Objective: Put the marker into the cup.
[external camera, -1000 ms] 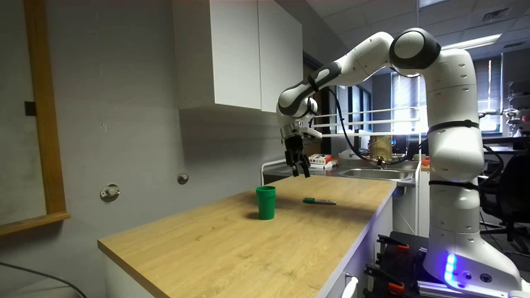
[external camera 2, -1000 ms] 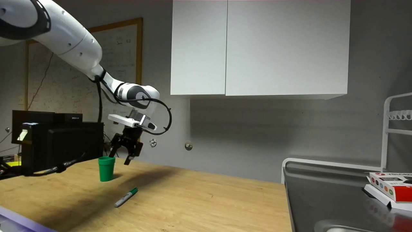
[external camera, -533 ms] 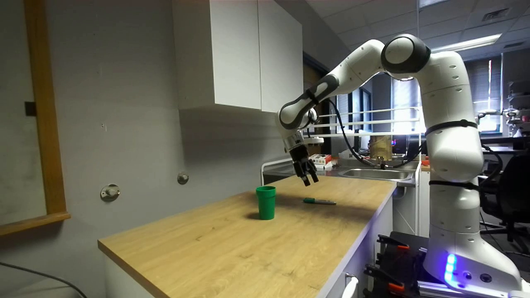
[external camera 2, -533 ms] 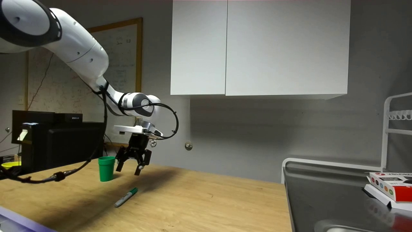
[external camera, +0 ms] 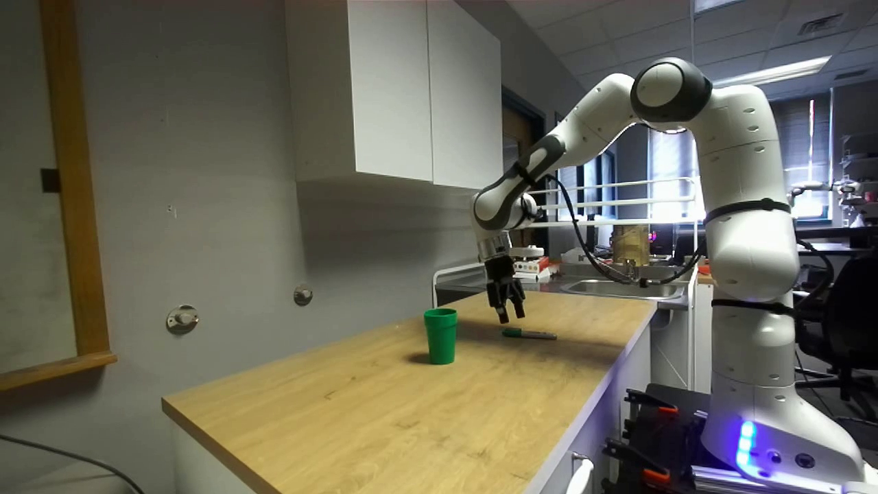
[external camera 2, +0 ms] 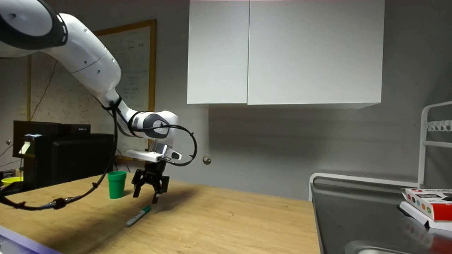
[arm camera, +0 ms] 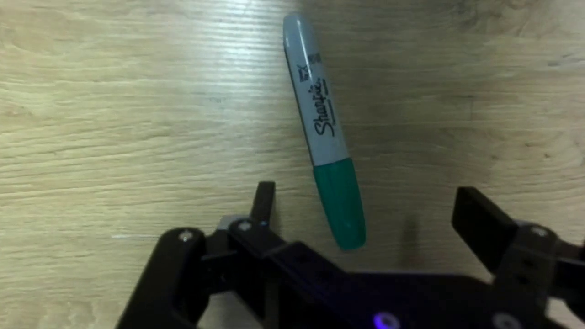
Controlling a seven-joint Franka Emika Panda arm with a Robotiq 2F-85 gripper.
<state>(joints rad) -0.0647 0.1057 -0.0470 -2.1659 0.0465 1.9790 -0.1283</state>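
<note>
The marker (arm camera: 323,119) has a grey body and a green cap and lies flat on the table. It also shows in both exterior views (external camera: 529,334) (external camera 2: 138,216). The small green cup (external camera: 441,337) stands upright on the table, apart from the marker; it also shows in an exterior view (external camera 2: 117,185) and is out of the wrist view. My gripper (external camera: 512,318) is open and empty above the table, near the cap end of the marker, also seen in an exterior view (external camera 2: 145,199). In the wrist view, the cap lies between the spread fingers of the gripper (arm camera: 365,188), untouched.
The wooden table (external camera: 384,412) runs along the wall, with white cupboards (external camera 2: 286,53) above. A dark monitor (external camera 2: 83,158) stands beyond the cup. A metal sink (external camera: 621,289) and a red and white box (external camera 2: 430,203) are past the table's end. A cable hangs from the arm.
My gripper has come down toward the table and the marker's cap end, moving away from the cup in an exterior view. It stays open. The marker and cup have not moved.
</note>
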